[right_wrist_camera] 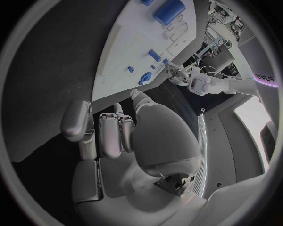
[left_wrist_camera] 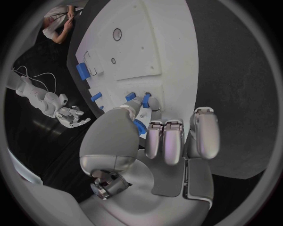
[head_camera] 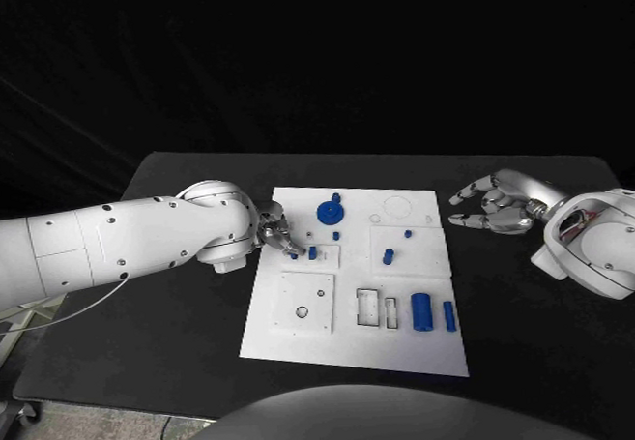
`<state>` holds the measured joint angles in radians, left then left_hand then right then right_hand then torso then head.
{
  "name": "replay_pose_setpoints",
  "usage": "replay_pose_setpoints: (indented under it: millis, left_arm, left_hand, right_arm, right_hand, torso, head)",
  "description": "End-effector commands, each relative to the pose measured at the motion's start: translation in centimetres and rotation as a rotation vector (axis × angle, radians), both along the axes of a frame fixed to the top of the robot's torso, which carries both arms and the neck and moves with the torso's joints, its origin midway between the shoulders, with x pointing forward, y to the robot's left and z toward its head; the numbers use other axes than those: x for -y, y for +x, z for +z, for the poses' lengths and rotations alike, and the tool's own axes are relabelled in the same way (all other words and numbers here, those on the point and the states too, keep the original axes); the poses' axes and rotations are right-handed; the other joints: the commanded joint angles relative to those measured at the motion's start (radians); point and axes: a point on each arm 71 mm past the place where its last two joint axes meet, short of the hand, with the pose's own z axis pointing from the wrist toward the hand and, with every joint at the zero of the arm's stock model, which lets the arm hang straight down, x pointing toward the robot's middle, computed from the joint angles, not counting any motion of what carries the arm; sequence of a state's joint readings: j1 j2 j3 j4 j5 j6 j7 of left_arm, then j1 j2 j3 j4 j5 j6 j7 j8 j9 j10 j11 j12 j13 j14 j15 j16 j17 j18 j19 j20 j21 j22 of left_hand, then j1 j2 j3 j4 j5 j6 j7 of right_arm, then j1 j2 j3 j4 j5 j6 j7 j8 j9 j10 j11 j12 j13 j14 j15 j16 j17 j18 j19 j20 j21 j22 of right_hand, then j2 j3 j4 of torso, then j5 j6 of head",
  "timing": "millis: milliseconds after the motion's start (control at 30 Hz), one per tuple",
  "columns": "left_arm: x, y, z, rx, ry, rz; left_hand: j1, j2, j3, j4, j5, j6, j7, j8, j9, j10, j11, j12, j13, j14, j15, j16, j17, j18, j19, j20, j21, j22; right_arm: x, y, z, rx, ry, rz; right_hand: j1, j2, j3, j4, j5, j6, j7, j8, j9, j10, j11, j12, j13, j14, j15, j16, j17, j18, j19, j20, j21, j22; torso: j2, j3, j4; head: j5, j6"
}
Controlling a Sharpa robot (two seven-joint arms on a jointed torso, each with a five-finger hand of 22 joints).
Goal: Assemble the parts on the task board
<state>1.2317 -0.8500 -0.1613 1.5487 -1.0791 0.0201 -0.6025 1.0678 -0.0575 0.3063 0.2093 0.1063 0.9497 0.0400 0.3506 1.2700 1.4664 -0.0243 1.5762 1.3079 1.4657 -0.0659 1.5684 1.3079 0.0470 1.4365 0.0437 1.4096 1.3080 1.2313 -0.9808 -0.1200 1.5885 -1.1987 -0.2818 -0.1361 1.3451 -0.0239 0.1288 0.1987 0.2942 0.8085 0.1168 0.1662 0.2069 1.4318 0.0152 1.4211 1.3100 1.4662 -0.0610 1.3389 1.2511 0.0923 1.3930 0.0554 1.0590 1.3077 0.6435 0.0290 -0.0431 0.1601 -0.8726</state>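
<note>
Left wrist view alone: left hand (left_wrist_camera: pixel 154 141) pinching a blue part (left_wrist_camera: pixel 145 100) over the task board (left_wrist_camera: pixel 171 70).

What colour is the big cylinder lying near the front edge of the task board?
Blue. The cylinder shows best in the head view.

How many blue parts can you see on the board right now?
9: a disc, a small piece just behind it, four pegs in the middle, two cylinders near the task board's near edge, one piece at the left hand's fingertips. The hand may hide more.
</note>
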Motion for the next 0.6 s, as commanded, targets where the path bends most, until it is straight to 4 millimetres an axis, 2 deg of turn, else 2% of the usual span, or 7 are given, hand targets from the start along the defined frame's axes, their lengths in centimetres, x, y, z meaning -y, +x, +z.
replay_pose_setpoints:
  millis: [33,167,267,367,467,600]
  left_arm:
    - [-0.38,-0.39,-1.0,-0.034,0.044,-0.004]
    - [-0.44,-0.4,-1.01,-0.036,0.047,-0.004]
    - [-0.48,-0.4,-1.02,-0.037,0.048,-0.002]
    - [-0.52,-0.39,-1.03,-0.038,0.047,0.001]
    - [-0.54,-0.37,-1.04,-0.038,0.045,0.004]
    - [-0.58,-0.33,-1.03,-0.035,0.038,0.011]
  left_hand:
    - [-0.015,-0.004,-0.015,0.006,-0.006,-0.003,0.01,-0.04,-0.019,0.104,0.008,-0.005,0.263,0.105,0.006,0.002,0.263,0.002,-0.002,0.008,-0.003,0.175]
    - [-0.029,0.0,-0.044,0.023,-0.02,-0.004,0.013,-0.043,-0.024,0.104,0.01,-0.005,0.263,0.105,0.008,0.002,0.263,0.002,-0.001,0.01,-0.004,0.176]
    - [-0.056,0.005,-0.084,0.053,-0.044,-0.004,0.014,-0.045,-0.029,0.104,0.011,-0.005,0.263,0.105,0.009,0.002,0.263,0.002,-0.001,0.012,-0.005,0.177]
    - [-0.092,0.011,-0.121,0.079,-0.051,-0.003,0.014,-0.044,-0.03,0.104,0.012,-0.005,0.263,0.105,0.01,0.002,0.263,0.002,-0.001,0.013,-0.006,0.178]
    - [-0.132,0.029,-0.163,0.083,-0.051,0.001,0.013,-0.037,-0.028,0.104,0.012,-0.005,0.263,0.105,0.01,0.002,0.263,0.002,0.0,0.014,-0.008,0.18]
    - [-0.184,0.064,-0.221,0.084,-0.042,0.005,0.011,-0.021,-0.017,0.104,0.01,-0.005,0.263,0.105,0.009,0.002,0.263,0.002,0.002,0.013,-0.008,0.183]
  right_arm:
    - [0.01,-0.04,-0.12,-0.011,-0.006,0.003]
    - [0.03,-0.05,-0.15,-0.013,-0.007,0.002]
    - [0.04,-0.05,-0.18,-0.014,-0.008,0.002]
    - [0.02,-0.05,-0.21,-0.015,-0.008,0.002]
    - [0.0,-0.05,-0.23,-0.016,-0.008,0.003]
    - [-0.01,-0.04,-0.25,-0.016,-0.008,0.002]
  right_hand:
    - [0.004,0.008,0.003,-0.001,0.005,0.006,-0.001,-0.007,-0.001,-0.006,-0.003,-0.004,0.064,0.026,0.007,-0.005,-0.001,0.011,-0.008,0.0,-0.004,0.093]
    - [0.004,0.008,0.003,-0.001,0.005,0.006,-0.001,-0.007,-0.001,-0.006,-0.003,-0.004,0.064,0.026,0.007,-0.005,-0.001,0.011,-0.008,0.0,-0.004,0.093]
    - [0.005,0.008,0.004,-0.001,0.005,0.007,-0.001,-0.007,-0.002,-0.007,-0.002,-0.005,0.063,0.025,0.007,-0.006,-0.003,0.011,-0.009,0.0,-0.006,0.093]
    - [0.005,0.008,0.004,-0.001,0.005,0.007,-0.001,-0.007,-0.002,-0.007,-0.002,-0.005,0.063,0.025,0.007,-0.006,-0.003,0.011,-0.009,0.0,-0.006,0.093]
    - [0.005,0.008,0.004,-0.001,0.006,0.007,-0.001,-0.007,-0.002,-0.007,-0.002,-0.006,0.062,0.025,0.007,-0.006,-0.003,0.011,-0.009,0.0,-0.008,0.092]
    - [0.006,0.009,0.005,-0.002,0.008,0.007,-0.001,-0.008,-0.003,-0.007,-0.002,-0.006,0.062,0.025,0.007,-0.007,-0.003,0.011,-0.009,0.0,-0.008,0.092]
  torso:
    - [0.0,0.0003,-0.0003]
    - [0.0,0.0003,0.0002]
    - [-0.001,0.0004,0.0005]
    - [0.0,0.0003,0.0007]
    - [0.0,0.0003,0.0006]
    - [0.0,0.0002,0.0005]
  head:
    - [0.001,0.0]
    - [0.0,0.0]
    - [0.001,0.0]
    - [0.002,0.0]
    - [0.002,0.0]
    - [0.003,0.0]
